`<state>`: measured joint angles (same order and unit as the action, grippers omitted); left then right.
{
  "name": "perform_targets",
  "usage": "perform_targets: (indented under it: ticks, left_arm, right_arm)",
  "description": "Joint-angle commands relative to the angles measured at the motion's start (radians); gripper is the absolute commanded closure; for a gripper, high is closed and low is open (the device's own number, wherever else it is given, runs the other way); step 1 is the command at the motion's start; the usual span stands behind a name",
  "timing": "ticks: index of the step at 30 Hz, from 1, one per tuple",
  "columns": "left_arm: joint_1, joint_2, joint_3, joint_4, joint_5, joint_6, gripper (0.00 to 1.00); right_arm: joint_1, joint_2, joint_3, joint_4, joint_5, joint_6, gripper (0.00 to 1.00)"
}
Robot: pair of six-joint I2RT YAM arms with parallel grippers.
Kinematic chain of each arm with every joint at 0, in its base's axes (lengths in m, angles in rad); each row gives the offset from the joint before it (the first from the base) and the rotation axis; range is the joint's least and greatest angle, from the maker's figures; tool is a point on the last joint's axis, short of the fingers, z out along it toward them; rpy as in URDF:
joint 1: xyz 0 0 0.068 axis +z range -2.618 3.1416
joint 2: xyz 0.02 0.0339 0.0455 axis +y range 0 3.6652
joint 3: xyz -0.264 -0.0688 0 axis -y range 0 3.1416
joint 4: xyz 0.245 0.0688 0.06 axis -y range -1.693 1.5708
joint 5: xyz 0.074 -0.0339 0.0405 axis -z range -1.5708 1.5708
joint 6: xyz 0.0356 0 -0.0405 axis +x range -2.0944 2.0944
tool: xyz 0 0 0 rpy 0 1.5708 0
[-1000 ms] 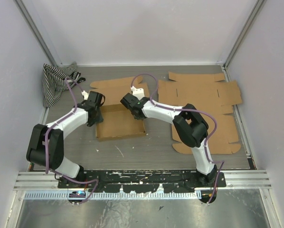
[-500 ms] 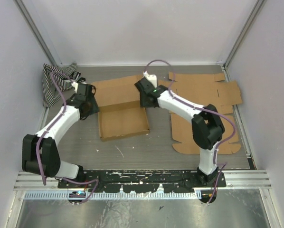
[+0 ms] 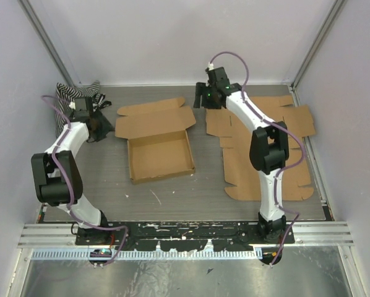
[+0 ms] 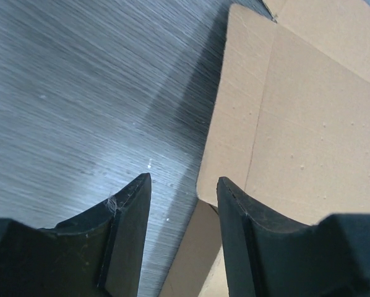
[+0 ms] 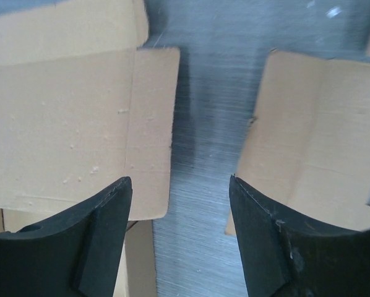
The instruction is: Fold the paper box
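Observation:
The brown paper box sits mid-table as a shallow open tray, its lid lying back flat with side flaps spread. My left gripper hovers open just left of the lid; in the left wrist view its fingers frame the lid's left flap and bare table, holding nothing. My right gripper hangs open off the lid's back right corner. In the right wrist view the right gripper straddles the strip of table between the lid's flap and a flat sheet.
Flat unfolded cardboard sheets cover the right side of the table. A striped cloth lies bunched in the back left corner. Walls enclose the table on three sides.
Both arms have drawn back from over the box toward the rear, left going left and right going right. The right gripper has opened wide, and the left has opened a little.

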<state>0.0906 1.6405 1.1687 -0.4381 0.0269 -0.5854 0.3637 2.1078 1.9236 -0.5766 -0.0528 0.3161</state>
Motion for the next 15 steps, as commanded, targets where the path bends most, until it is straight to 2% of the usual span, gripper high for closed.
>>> perform_targets:
  ticks: [1, 10, 15]
  left_arm:
    - [-0.002, 0.045, 0.059, 0.06, 0.113, -0.03, 0.47]
    - [-0.002, 0.161, 0.142, 0.018, 0.131, -0.017, 0.48]
    - [-0.002, 0.207, 0.181, -0.004, 0.134, -0.011, 0.49]
  right_arm:
    - [0.014, 0.069, 0.079, -0.016, -0.155, -0.054, 0.3]
    - [0.01, 0.165, 0.122, -0.021, -0.272, -0.061, 0.31]
    - [0.009, 0.17, 0.119, -0.003, -0.324, -0.062, 0.37]
